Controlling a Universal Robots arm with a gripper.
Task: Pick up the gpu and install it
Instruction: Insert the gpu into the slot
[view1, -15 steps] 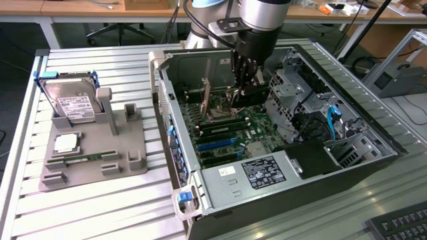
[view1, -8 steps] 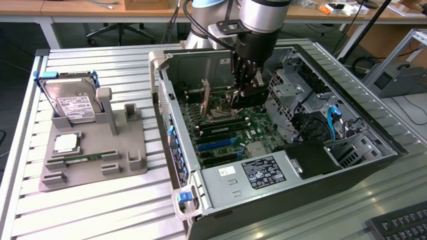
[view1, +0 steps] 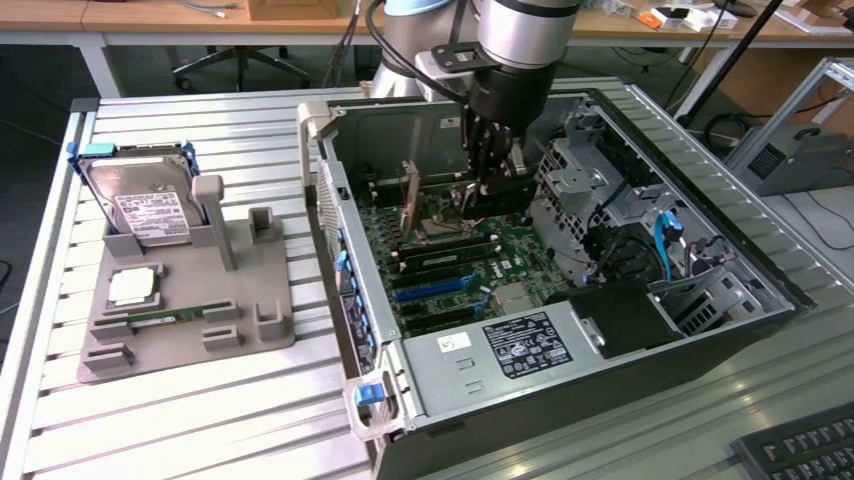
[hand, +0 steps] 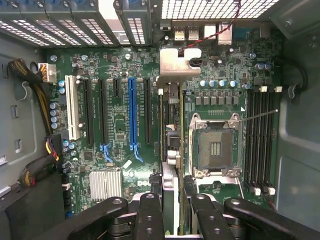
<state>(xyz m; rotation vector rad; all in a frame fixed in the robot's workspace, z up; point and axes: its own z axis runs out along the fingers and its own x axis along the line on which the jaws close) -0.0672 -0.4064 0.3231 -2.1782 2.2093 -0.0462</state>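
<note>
The gpu shows edge-on in the wrist view as a thin card running from the fingers to its silver end bracket by the rear of the case. It hangs over the motherboard, between the blue slot and the CPU socket. My gripper is shut on the card's near end, one finger on each face. In the exterior view my gripper reaches down into the open computer case, with the gpu upright at its tips above the board.
On the exterior view's left a grey holder carries a silver hard drive, a CPU chip and a RAM stick. Drive cages, cables and the power supply crowd the case. A keyboard lies in front.
</note>
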